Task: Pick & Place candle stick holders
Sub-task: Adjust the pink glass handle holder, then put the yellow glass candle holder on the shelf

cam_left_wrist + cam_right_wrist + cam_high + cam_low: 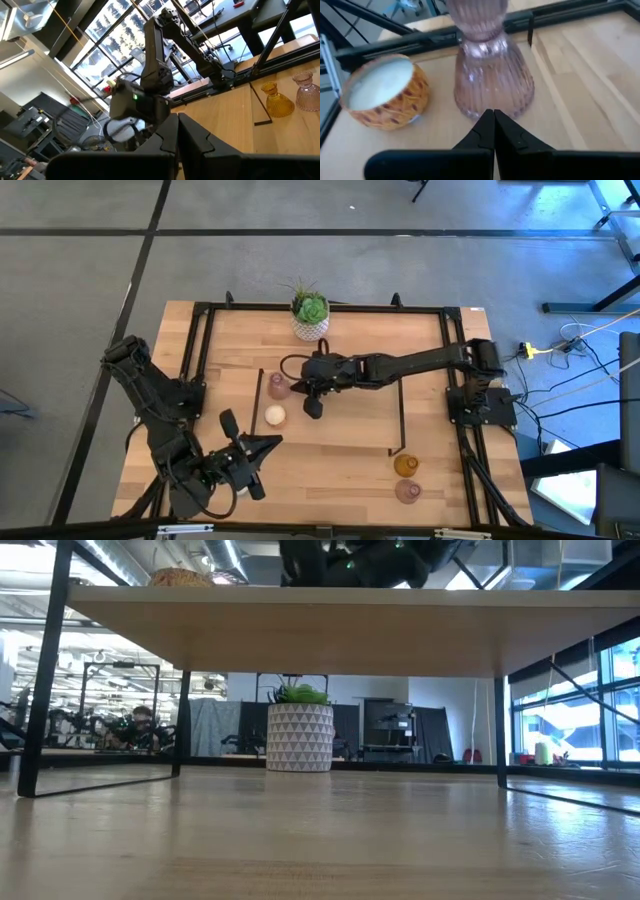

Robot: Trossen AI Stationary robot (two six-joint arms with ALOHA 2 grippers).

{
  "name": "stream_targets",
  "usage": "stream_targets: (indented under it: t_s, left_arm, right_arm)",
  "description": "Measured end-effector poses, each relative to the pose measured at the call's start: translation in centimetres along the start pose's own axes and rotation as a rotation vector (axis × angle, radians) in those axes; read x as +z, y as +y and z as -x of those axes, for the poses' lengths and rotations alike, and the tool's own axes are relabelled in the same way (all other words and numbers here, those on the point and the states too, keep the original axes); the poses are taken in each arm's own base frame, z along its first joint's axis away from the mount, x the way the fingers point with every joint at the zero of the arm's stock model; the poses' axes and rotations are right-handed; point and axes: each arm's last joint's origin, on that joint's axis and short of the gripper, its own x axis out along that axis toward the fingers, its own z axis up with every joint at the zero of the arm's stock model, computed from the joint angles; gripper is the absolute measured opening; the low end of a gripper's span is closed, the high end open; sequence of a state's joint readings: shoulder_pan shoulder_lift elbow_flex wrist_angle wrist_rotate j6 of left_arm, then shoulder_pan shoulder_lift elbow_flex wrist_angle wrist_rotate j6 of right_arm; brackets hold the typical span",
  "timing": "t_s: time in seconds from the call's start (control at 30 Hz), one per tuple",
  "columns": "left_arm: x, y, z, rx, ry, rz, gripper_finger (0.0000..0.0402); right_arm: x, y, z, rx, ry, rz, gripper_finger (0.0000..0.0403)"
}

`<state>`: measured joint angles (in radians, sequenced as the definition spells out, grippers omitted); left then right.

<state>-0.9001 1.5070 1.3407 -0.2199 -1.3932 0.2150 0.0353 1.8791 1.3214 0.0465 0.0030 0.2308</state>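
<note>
A dusty-pink ribbed holder (pixel 279 387) and a low round holder with a cream-white top and an orange-patterned wall (pixel 274 416) stand upright left of the table's centre. Both show in the right wrist view, the pink one (pixel 492 75) and the low one (pixel 385 95). My right gripper (pixel 312 406) is shut, its tips (pixel 493 117) well above the table, just right of the pink holder. An amber holder (pixel 405 465) and a second pink holder (pixel 407 491) stand near the front right; they also show in the left wrist view (pixel 276 100) (pixel 308 92). My left gripper (pixel 255 452) is shut and empty at the front left. My right gripper's shut fingertips (pixel 506 131) point at the lower, flared part of the pink holder (pixel 492 107), slanting down from the table's right side. I cannot tell whether they touch it. The holder stands upright on the wood.
A white patterned pot with a green plant (pixel 311 315) stands at the far edge. The low view shows a wooden board (pixel 320 635) raised on thin black legs (pixel 40 690), with the low round holder (pixel 180 578) on top. A black frame (pixel 200 340) runs around the table.
</note>
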Motion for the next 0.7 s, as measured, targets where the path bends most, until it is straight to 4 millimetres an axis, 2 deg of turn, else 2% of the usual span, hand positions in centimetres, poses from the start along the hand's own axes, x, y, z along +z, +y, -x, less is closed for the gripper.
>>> stream_targets:
  t_s: [0.17, 0.43, 0.53, 0.7]
  left_arm:
    - [-0.1, 0.0, 0.0, -0.003, 0.001, -0.008, 0.0002]
    - [-0.1, 0.0, 0.0, 0.014, 0.006, -0.003, 0.0002]
    - [-0.1, 0.1, 0.0, 0.032, 0.010, 0.004, 0.0001]
    - [-0.2, 0.0, 0.0, 0.018, 0.007, 0.000, 0.0002]
  right_arm:
    - [0.3, 0.1, -0.2, -0.006, -0.010, 0.012, 0.0000]
    - [0.6, 0.8, 1.1, -0.092, 0.009, 0.046, 0.0000]
    - [0.7, 1.3, 2.3, -0.143, 0.036, 0.062, 0.0000]
    - [1.7, 3.4, 6.6, -0.175, 0.063, 0.114, 0.0000]
